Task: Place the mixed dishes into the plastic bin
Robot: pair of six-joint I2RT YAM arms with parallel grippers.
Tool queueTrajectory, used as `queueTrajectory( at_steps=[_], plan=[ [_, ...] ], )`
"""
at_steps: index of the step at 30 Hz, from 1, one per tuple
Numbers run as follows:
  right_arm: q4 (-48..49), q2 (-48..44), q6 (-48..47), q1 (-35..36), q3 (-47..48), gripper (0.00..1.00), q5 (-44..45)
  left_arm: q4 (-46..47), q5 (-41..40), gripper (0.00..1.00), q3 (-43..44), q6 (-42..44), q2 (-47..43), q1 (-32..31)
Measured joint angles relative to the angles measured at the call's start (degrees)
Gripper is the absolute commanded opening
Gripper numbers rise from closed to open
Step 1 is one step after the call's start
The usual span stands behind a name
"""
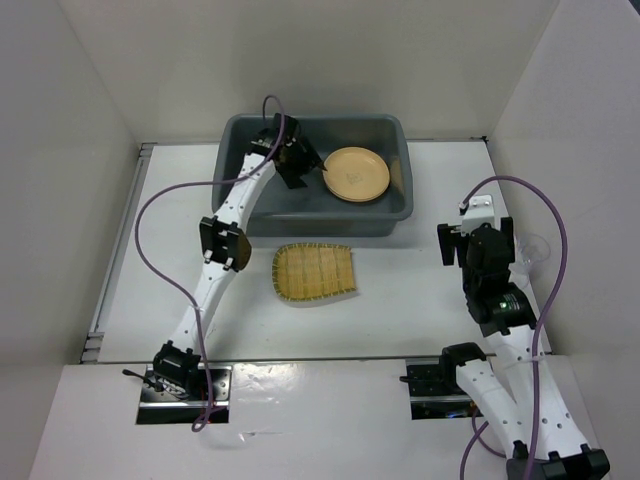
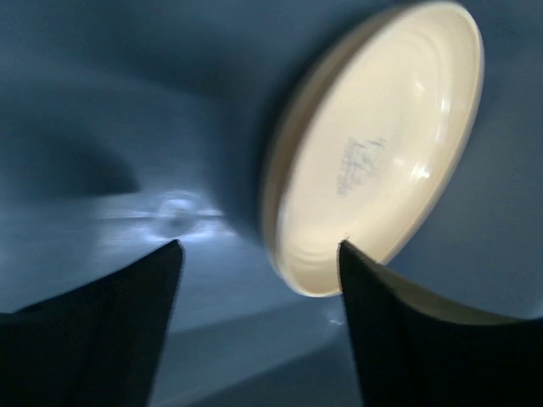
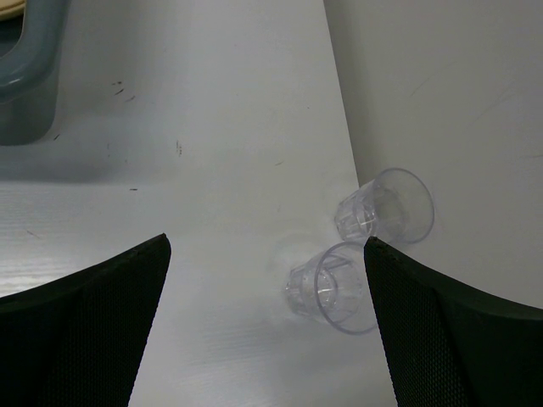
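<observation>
The dark grey plastic bin (image 1: pixel 250 215) stands at the back centre. One yellow-orange plate (image 1: pixel 357 174) lies inside it, on the right; I see no second plate. My left gripper (image 1: pixel 300 165) is inside the bin, left of the plate, open and empty. In the left wrist view the plate (image 2: pixel 382 153) is blurred and sits just beyond the right finger of the left gripper (image 2: pixel 259 254). The bamboo tray (image 1: pixel 315 272) lies on the table in front of the bin. The clear cup (image 3: pixel 335 288) lies on its side by the right wall. My right gripper (image 3: pixel 267 246) is open above it.
White walls enclose the table on three sides. A second cup shape (image 3: pixel 386 208) shows at the wall's foot; I cannot tell whether it is a reflection. The bin's corner (image 3: pixel 25 76) is at the upper left of the right wrist view. The cup (image 1: pixel 532 250) is close to the right wall.
</observation>
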Motion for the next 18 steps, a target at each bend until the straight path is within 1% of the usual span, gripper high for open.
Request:
queueTrajectory(
  at_steps=[2, 3, 4, 7, 8, 9, 11, 12, 13, 16, 17, 18],
  plan=[
    [0.00, 0.20, 0.00, 0.33, 0.00, 0.99, 0.07, -2.64, -4.83, 0.91, -0.04, 2.64, -2.32, 0.46],
    [0.00, 0.28, 0.00, 0.57, 0.00, 0.99, 0.11, -3.91, -7.61, 0.96, -0.04, 4.07, -3.82, 0.55],
    [0.00, 0.33, 0.00, 0.72, 0.00, 0.99, 0.11, -5.27, -11.43, 1.00, -0.04, 6.23, -5.88, 0.50],
    [0.02, 0.39, 0.02, 1.22, 0.00, 0.99, 0.15, -8.07, -24.02, 1.00, -0.09, 13.77, -15.02, -0.57],
    [0.02, 0.46, 0.02, 1.44, 0.00, 0.99, 0.15, -8.87, -28.70, 1.00, -0.11, 16.17, -18.95, -1.79],
    [0.02, 0.52, 0.02, 1.64, 0.00, 0.99, 0.15, -9.92, -31.58, 1.00, -0.15, 17.75, -23.10, -3.32],
    [0.02, 0.61, 0.02, 1.97, 0.00, 0.99, 0.11, -11.52, -33.46, 1.00, -0.07, 20.41, -31.12, -6.80],
    [0.02, 0.63, 0.02, 2.08, 0.00, 0.99, 0.15, -11.58, -33.38, 1.00, -1.33, 20.98, -35.12, -8.87],
    [0.02, 0.63, 0.02, 2.21, 0.00, 0.99, 0.13, -11.43, -33.38, 1.00, -5.31, 21.62, -39.45, -10.56],
    [0.04, 0.63, 0.02, 2.73, 0.00, 0.99, 0.11, -10.97, -34.14, 1.00, -24.74, 21.53, -54.14, -14.38],
    [0.04, 0.63, 0.04, 2.91, 0.00, 0.99, 0.11, -9.49, -34.38, 1.00, -32.48, 21.40, -57.66, -14.97],
    [0.07, 0.66, 0.04, 3.04, 0.00, 0.99, 0.09, -6.01, -34.40, 1.00, -41.92, 21.22, -62.05, -15.30]
  ],
)
